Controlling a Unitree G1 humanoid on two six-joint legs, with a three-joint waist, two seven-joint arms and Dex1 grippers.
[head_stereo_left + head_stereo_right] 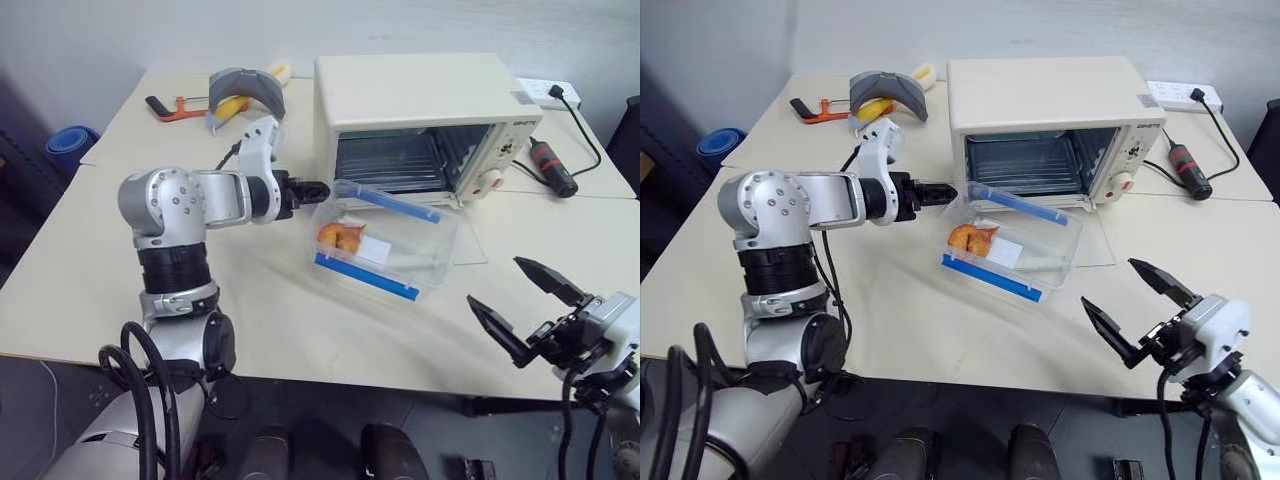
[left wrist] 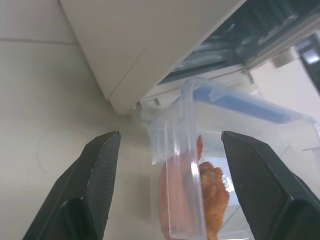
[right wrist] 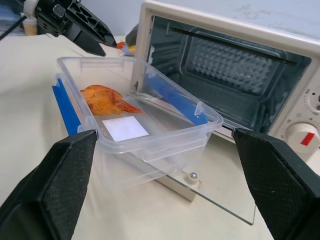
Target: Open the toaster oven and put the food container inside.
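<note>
Toaster oven [image 1: 420,110] at the far side of the worktop [image 1: 90,290], door dropped flat, cavity open. Food container [image 1: 380,240] resting on the lowered glass door just in front of the opening, orange food at its left end. Left gripper [image 1: 312,188] level at the container's left end, jaws spread, holding nothing. Right gripper [image 1: 515,300] near right, well apart, jaws wide, empty.

Cream tables [image 1: 100,300], pale wall [image 1: 100,40].
Pushed together, seams visible between tops; dark floor [image 1: 20,200] at left with blue roll [image 1: 70,148]; even, soft lighting throughout.
</note>
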